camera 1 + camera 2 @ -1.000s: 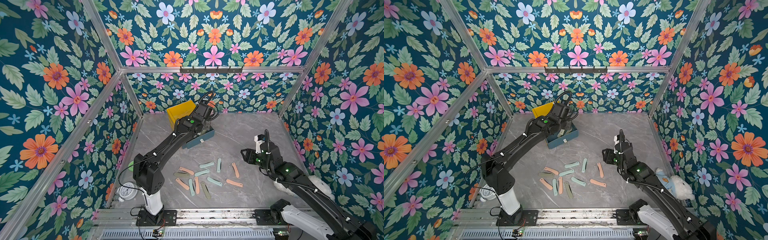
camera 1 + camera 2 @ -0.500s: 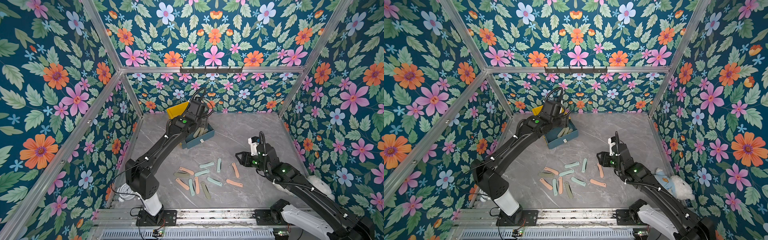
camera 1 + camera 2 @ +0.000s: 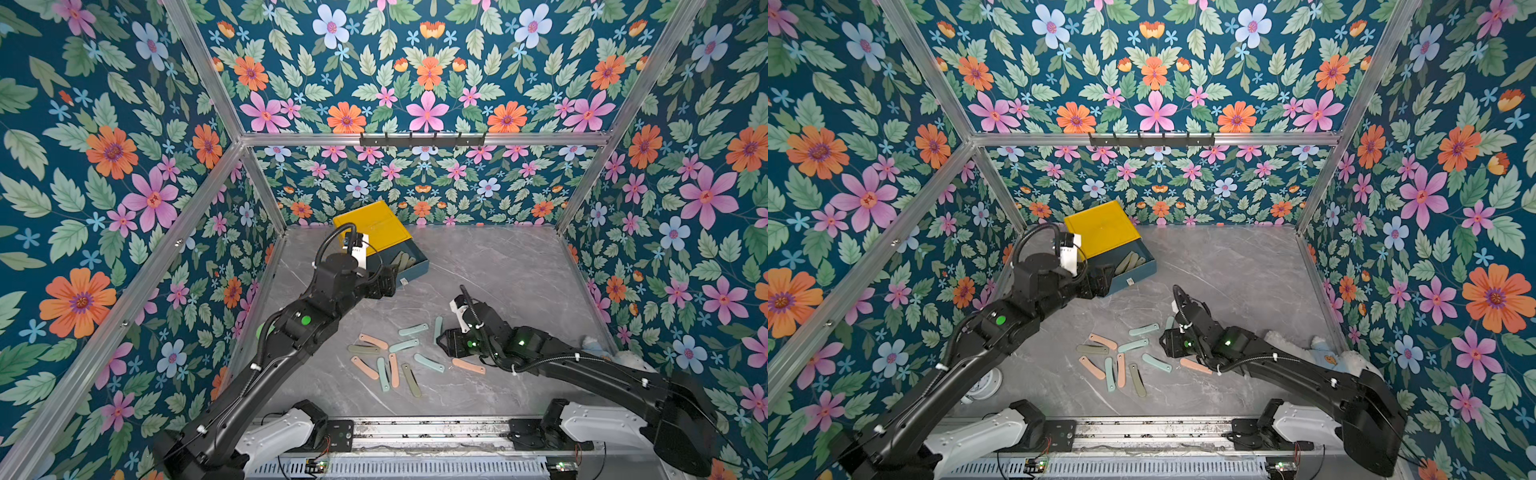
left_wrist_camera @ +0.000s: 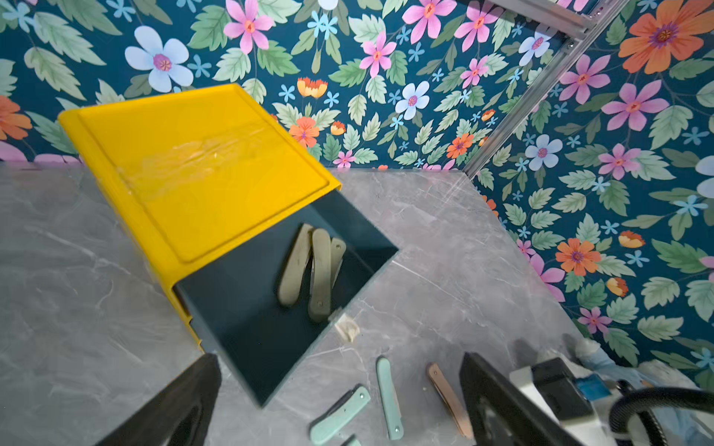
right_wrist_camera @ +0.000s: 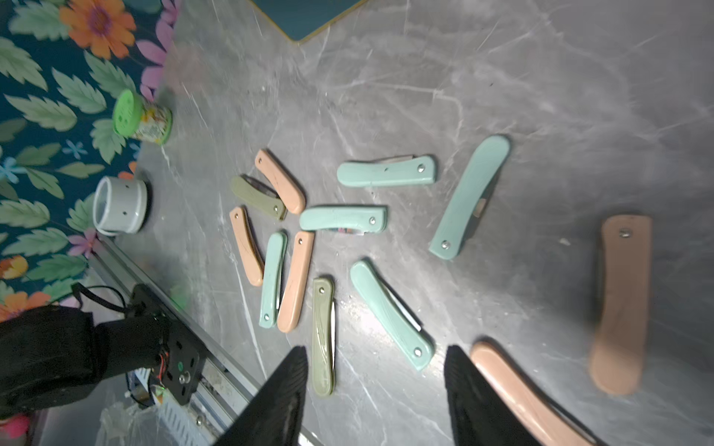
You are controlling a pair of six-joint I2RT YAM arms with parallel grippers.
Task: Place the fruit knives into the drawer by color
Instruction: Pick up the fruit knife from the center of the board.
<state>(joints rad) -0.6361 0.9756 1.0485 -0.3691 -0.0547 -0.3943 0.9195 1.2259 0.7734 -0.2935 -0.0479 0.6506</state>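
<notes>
Surface: grey marbled table, with floral walls on three sides.
Cabinet: yellow cabinet at the back, set askew. Its top drawer stood pulled out.
Drawer contents: three olive knives lay side by side, with no other colour among them.
Change, left: the left gripper had been shut over the drawer a second before. It now stood wide open and empty, drawn back to the drawer's near corner.
Reading: an olive knife was most likely let go there — one more sorted.
Change, right: the right gripper had come in from beside the pile to just above it. Its jaws were part open with nothing between them, and a mint knife lay nearest the gap.
Stock left on table: twelve knives — five pink, five mint, two olive.
Outlook: the olive lot looked nearly done. Pink and mint each still needed a drawer, and no other drawer showed open.
Writing: none was legible. The pale tab on the drawer front carried no readable mark, and the print on the green-lidded can was too small to read.
</notes>
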